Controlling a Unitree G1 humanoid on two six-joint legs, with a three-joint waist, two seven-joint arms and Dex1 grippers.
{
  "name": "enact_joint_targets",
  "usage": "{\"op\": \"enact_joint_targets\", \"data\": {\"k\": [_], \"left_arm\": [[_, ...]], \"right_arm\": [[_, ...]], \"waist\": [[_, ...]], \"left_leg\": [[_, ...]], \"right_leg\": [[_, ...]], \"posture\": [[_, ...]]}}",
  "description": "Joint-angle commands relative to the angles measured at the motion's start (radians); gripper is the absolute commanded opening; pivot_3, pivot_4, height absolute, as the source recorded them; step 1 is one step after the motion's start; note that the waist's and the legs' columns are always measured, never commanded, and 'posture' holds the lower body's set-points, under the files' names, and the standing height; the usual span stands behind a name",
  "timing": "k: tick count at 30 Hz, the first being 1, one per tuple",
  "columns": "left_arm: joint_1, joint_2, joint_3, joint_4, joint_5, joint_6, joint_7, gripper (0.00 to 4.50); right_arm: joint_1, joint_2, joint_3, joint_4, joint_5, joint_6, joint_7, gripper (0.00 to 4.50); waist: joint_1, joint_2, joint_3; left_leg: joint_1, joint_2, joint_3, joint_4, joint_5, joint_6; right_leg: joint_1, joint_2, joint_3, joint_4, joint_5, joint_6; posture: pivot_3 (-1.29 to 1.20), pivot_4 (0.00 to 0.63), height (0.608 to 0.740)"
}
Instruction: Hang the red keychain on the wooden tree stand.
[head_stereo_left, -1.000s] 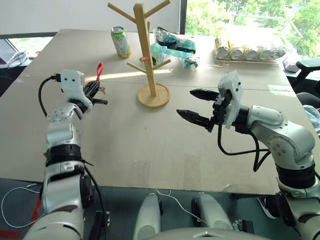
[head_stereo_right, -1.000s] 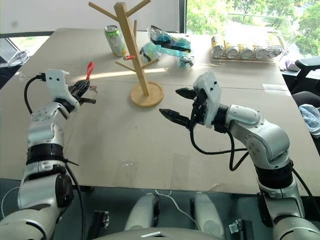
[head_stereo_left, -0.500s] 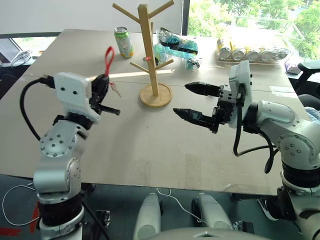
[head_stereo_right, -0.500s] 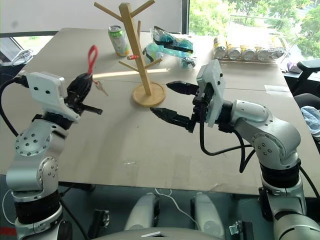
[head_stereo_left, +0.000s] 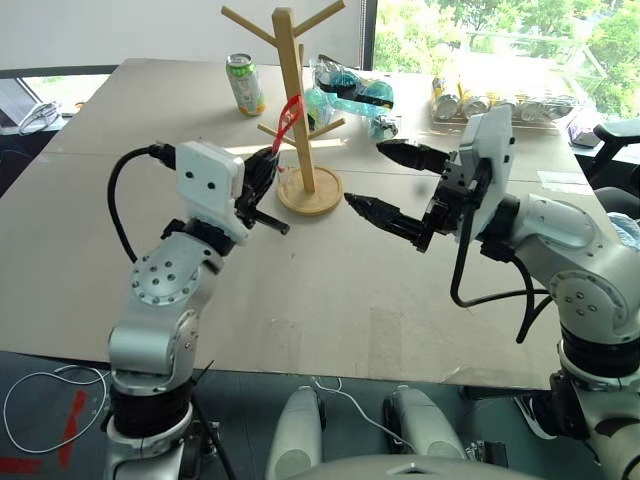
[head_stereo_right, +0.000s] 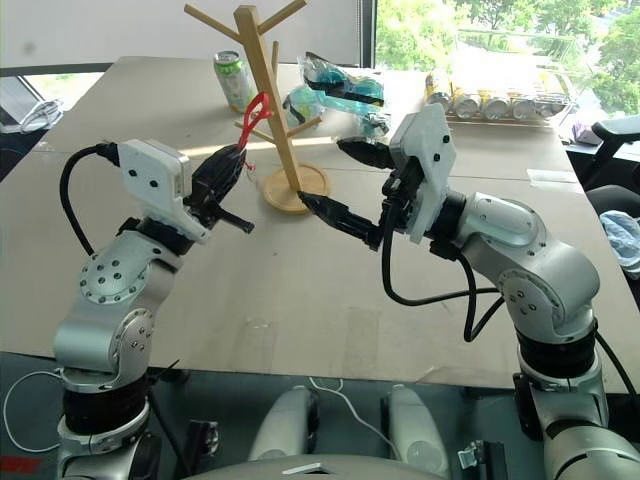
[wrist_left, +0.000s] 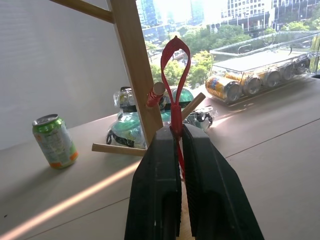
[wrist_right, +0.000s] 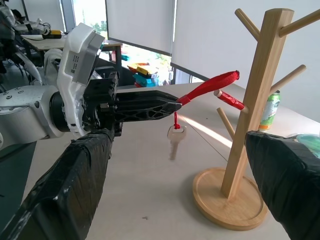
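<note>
The left claw (head_stereo_left: 268, 196) is pinching the red keychain (head_stereo_left: 288, 114) shut, holding its loop upright beside the wooden tree stand (head_stereo_left: 297, 110) for hooking on a peg, while the right claw (head_stereo_left: 392, 180) is hovering open nearby.

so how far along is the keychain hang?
Done: the left end effector is shut on the keychain and has it lifted beside the stand, key dangling below. In hand: loop close to a lower peg, not on it. Left: slip it over a peg and release. Right end effector open, idle.
</note>
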Motion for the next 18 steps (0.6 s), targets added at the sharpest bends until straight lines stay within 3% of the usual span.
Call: {"op": "enact_joint_targets", "data": {"k": [1, 18], "left_arm": [[-0.016, 0.004, 0.013, -0.001, 0.024, -0.056, 0.004, 0.07], [-0.015, -0.003, 0.001, 0.041, 0.046, -0.074, -0.003, 0.07]], "right_arm": [[-0.002, -0.011, -0.033, -0.048, 0.015, -0.009, -0.016, 4.5], [-0.013, -0.026, -0.055, -0.03, 0.043, 0.006, -0.048, 4.5]], "waist": [[0.0, 0.0, 0.0], [0.0, 0.0, 0.0]], "left_leg": [[0.0, 0.0, 0.0, 0.0, 0.0, 0.0], [0.0, 0.0, 0.0, 0.0, 0.0, 0.0]], "right_leg": [[0.0, 0.0, 0.0, 0.0, 0.0, 0.0], [0.0, 0.0, 0.0, 0.0, 0.0, 0.0]], "posture": [[0.0, 0.15, 0.732], [0.0, 0.15, 0.732]]}}
